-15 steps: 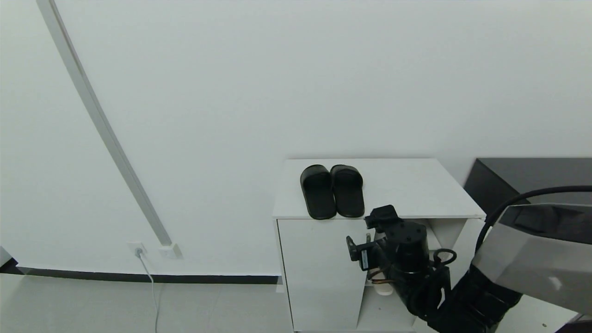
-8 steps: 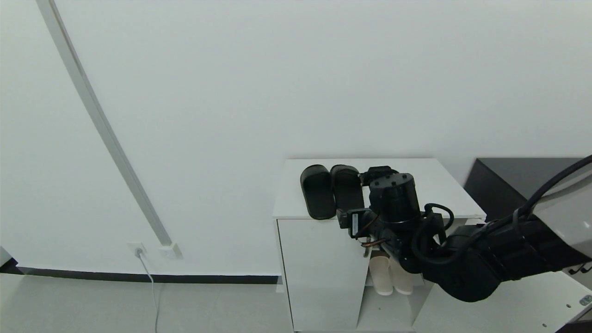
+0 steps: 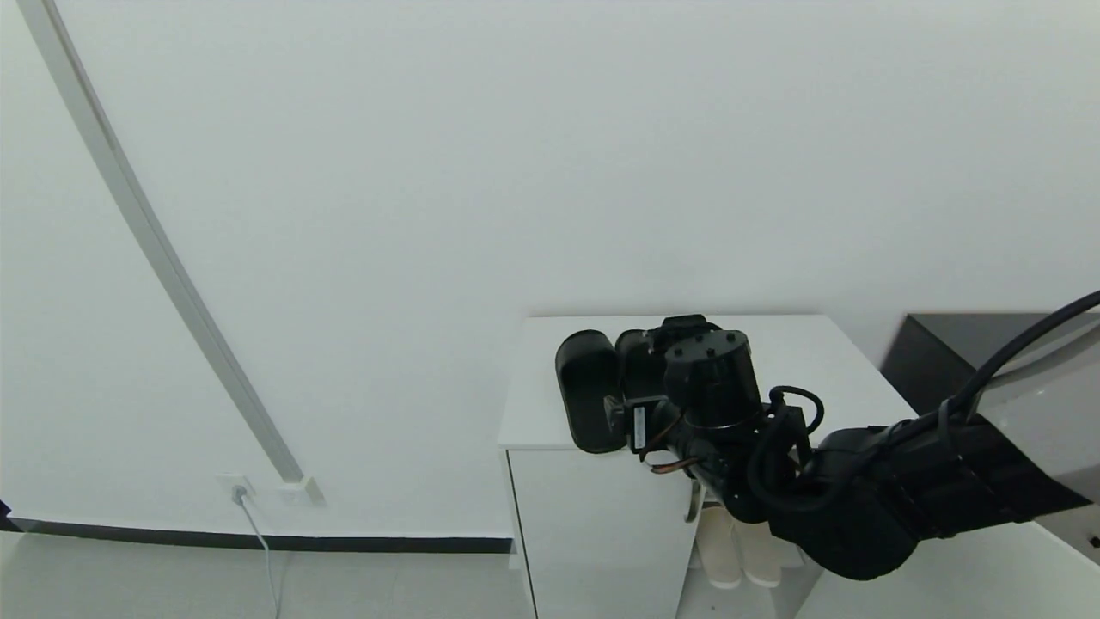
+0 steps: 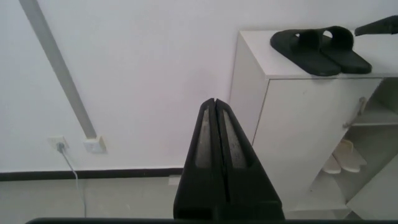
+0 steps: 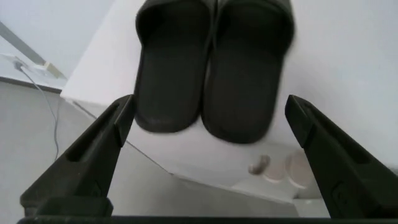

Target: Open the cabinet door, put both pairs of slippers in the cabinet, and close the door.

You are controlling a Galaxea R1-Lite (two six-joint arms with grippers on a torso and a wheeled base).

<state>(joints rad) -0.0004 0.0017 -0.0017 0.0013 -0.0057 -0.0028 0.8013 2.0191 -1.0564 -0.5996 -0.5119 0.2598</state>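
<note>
On top of the cabinet point(image 3: 825, 361), as the head camera sees it, a pair of black slippers point(image 3: 589, 391) lies side by side near the front left edge. The right gripper point(image 3: 681, 327) hangs over the right-hand slipper of the pair, its fingers hidden behind the wrist. Below, the cabinet's right side stands open. A pair of white slippers point(image 3: 739, 550) sits inside, low down, near a metal handle point(image 3: 692, 503).

From the left wrist camera, the left gripper point(image 4: 214, 106) has its fingers pressed together on nothing and is held well apart from the cabinet point(image 4: 298, 124). The black slippers point(image 4: 320, 46) rest on its top and the white slippers point(image 4: 345, 158) lie within.

From the right wrist camera, the right gripper point(image 5: 208, 109) is spread wide, with one finger on each side of the black slippers point(image 5: 211, 68). Whether the fingers touch them cannot be told.
</note>
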